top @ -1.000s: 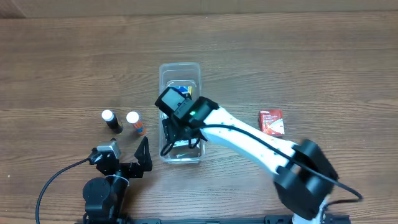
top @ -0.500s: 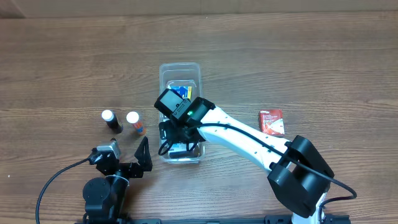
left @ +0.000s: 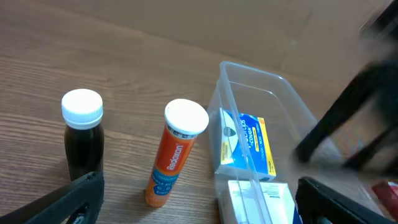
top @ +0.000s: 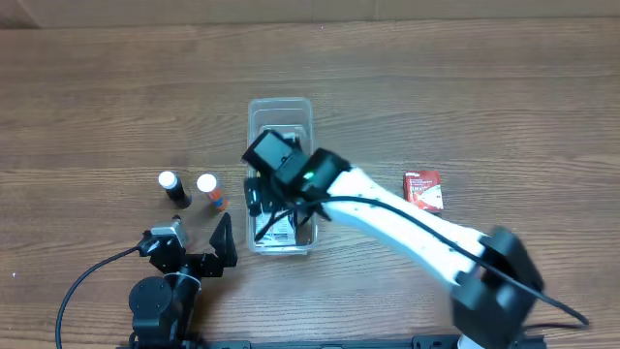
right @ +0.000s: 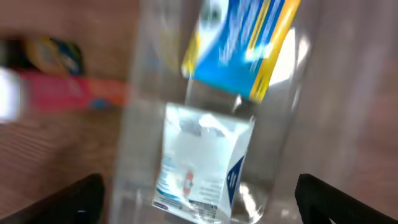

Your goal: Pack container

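The container (top: pixel 281 103) is a clear, long bin standing mid-table. Inside lie a blue and yellow box (right: pixel 242 43) toward the far end and a white packet (right: pixel 205 165) toward the near end. My right gripper (top: pixel 274 215) hovers over the near half of the container (right: pixel 323 93), open, its jaws wide apart on either side of the white packet (top: pixel 281 231) without touching it. My left gripper (top: pixel 191 242) rests open near the front edge, left of the container (left: pixel 249 68), with nothing between its fingers. The right wrist view is blurred.
A dark bottle with a white cap (top: pixel 171 187) and an orange tube (top: pixel 209 190) stand upright left of the container, just ahead of my left gripper (left: pixel 202 205). A red packet (top: pixel 423 190) lies to the right on the wooden table (top: pixel 504 87).
My right gripper has opened wide and let go of the white packet, which now lies in the container's near end. The left arm has not moved.
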`<act>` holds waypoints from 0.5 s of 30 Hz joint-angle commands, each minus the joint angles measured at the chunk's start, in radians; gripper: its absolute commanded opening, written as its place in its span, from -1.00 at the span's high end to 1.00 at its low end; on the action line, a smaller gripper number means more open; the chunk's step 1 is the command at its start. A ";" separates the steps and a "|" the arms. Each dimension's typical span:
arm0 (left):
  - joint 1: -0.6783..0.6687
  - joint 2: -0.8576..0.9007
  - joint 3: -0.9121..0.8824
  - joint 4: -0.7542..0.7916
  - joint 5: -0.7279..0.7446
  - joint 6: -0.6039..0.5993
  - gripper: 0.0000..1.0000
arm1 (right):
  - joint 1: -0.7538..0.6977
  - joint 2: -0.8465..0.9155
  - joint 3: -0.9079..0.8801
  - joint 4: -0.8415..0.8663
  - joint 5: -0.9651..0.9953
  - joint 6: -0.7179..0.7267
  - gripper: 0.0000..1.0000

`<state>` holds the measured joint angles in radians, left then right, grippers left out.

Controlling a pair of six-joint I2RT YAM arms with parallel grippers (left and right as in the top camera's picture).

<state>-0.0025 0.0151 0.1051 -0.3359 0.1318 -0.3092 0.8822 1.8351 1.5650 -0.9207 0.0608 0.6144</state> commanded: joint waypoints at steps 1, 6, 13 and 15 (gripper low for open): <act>-0.005 -0.010 -0.003 0.001 0.007 -0.009 -1.00 | -0.122 -0.185 0.063 -0.032 0.089 -0.039 -1.00; -0.005 -0.010 -0.003 0.001 0.007 -0.009 -1.00 | -0.377 -0.230 0.061 -0.180 0.072 -0.097 -1.00; -0.005 -0.010 -0.003 0.001 0.007 -0.009 -1.00 | -0.664 -0.148 -0.038 -0.212 -0.169 -0.327 -1.00; -0.005 -0.010 -0.003 0.001 0.007 -0.009 -1.00 | -0.684 -0.117 -0.072 -0.214 -0.149 -0.345 -1.00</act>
<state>-0.0025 0.0151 0.1051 -0.3363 0.1318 -0.3092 0.2306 1.6608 1.5585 -1.1267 -0.0067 0.3840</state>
